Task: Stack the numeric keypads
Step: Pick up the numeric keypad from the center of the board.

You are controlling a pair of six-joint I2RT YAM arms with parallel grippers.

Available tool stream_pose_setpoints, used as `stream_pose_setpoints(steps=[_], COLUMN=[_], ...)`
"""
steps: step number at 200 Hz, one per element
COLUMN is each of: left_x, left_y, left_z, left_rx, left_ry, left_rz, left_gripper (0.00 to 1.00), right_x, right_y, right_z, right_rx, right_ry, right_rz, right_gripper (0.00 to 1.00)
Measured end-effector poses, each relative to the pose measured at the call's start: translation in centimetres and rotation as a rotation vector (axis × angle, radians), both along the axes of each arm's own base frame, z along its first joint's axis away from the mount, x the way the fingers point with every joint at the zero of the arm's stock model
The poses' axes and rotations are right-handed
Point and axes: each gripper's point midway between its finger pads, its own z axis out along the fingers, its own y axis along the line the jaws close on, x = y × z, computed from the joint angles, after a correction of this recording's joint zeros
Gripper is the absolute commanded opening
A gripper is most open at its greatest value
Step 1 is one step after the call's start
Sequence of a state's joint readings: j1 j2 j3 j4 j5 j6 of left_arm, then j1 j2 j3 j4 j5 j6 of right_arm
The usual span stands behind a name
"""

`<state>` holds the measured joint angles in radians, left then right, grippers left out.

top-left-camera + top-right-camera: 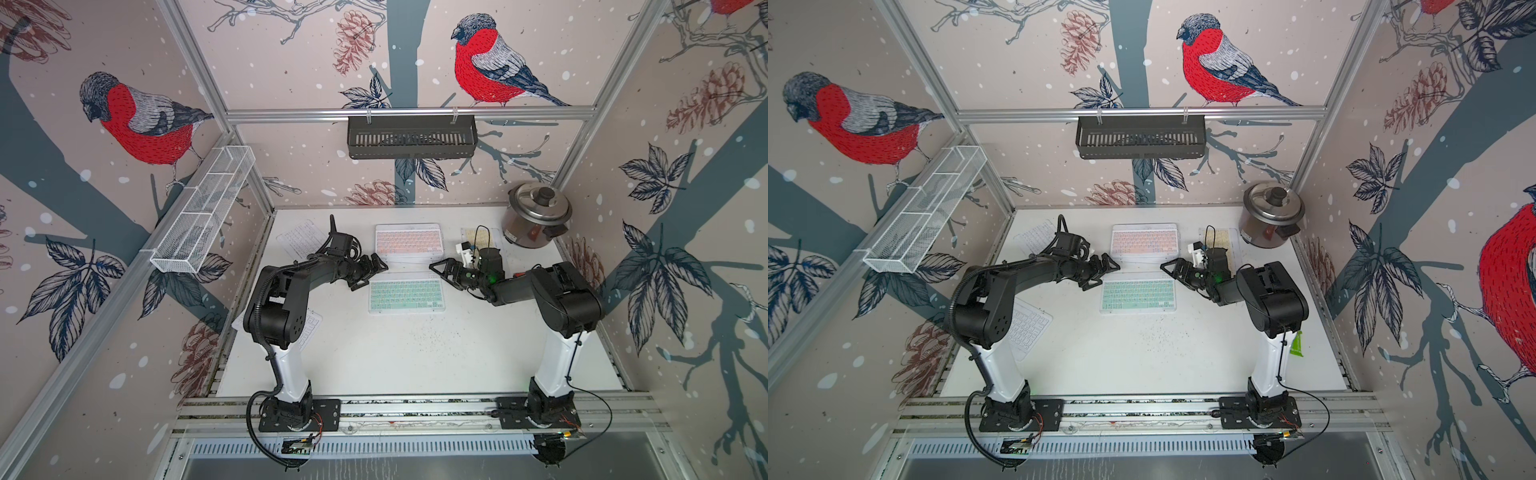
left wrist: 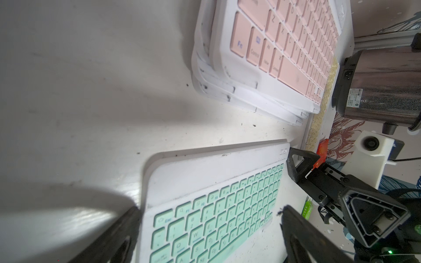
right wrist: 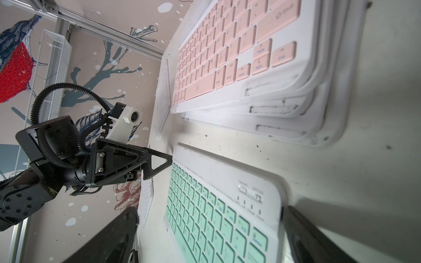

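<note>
The mint-green keypad (image 3: 193, 195) is lying flat on the white table (image 3: 364, 159). The right gripper (image 3: 210, 211) is holding its jaws wide, one dark finger standing on each side of that keypad's camera end. At its far end the left gripper (image 3: 157, 168) is pointing a fingertip just beside the corner. Beyond its switch-bearing long edge, a pink keypad (image 3: 216, 52) is topping a skewed stack of white-framed keypads (image 3: 296, 118).

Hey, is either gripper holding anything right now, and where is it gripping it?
Nothing is held. The left gripper and right gripper are both open, at opposite ends of the flat-lying mint keypad.
</note>
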<state>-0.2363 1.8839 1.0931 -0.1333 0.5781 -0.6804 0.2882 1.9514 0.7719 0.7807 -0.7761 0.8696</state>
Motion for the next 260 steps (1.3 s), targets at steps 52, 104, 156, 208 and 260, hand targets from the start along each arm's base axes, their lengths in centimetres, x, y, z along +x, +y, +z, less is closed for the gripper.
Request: stream_pose_setpoints(steps=[52, 104, 156, 208, 260], left_x=[0.6, 0.6, 0.9, 1.0, -0.3], left_y=[-0.1, -0.2, -0.6, -1.1, -1.9], left_z=[0.0, 0.0, 0.4, 0.9, 1.0], left_rx=[-0.005, -0.038, -0.09, -0.157, -0.178], left_ry=[-0.023, -0.032, -0.058, -0.07, -0.018], left_rz=[0.002, 0.014, 0.044, 0.085, 0.107], left_gripper=[0.97, 0.96, 0.97, 0.96, 0.96], right_x=[-0.5, -0.2, 0.0, 0.4, 1.8], right_y=[-0.1, -0.1, -0.3, -0.1, 0.6], right_z=[0.7, 2.5, 4.5, 8.0, 10.0], right_rx=[0.064, 0.128, 0.16, 0.18, 0.172], right_ry=[0.019, -0.02, -0.07, -0.161, -0.211], right_rz=[-0.028, -0.049, -0.07, -0.086, -0.138], right_gripper=[1.0, 1.0, 1.0, 1.0, 1.0])
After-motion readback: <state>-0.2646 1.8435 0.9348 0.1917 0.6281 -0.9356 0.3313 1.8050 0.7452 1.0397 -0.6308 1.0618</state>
